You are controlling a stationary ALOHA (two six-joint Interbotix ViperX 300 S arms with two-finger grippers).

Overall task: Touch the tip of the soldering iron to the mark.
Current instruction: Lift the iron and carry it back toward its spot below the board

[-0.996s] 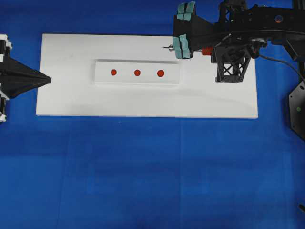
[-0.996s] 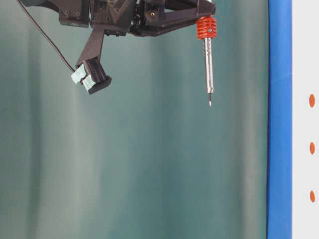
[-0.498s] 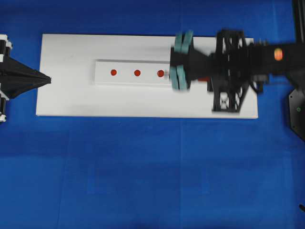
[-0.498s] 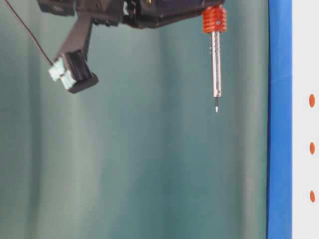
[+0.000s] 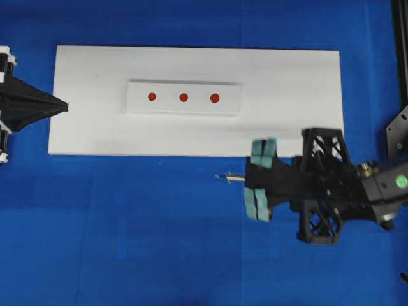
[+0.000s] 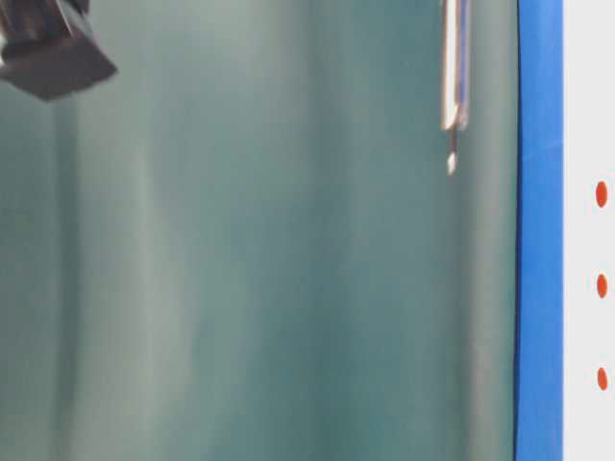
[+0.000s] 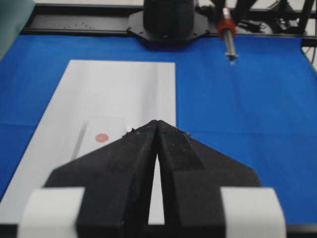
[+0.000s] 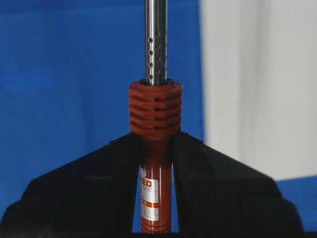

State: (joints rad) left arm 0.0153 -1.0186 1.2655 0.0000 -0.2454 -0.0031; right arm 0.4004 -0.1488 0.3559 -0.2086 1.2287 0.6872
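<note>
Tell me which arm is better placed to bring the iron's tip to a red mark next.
Right. The right gripper is clamped on the soldering iron, tip over blue cloth just off the white board. The left gripper is shut and holds nothing. Marks sit on the board.

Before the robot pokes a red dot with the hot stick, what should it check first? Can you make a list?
1. Right gripper shut on the soldering iron: ok.
2. Iron's tip above a red dot: not ok, it hangs over the blue mat, off the white board.
3. All three dots uncovered: ok.
4. Left gripper out of the way, shut at the board's far end: ok.
5. Tip's height over the table: cannot tell.
</note>
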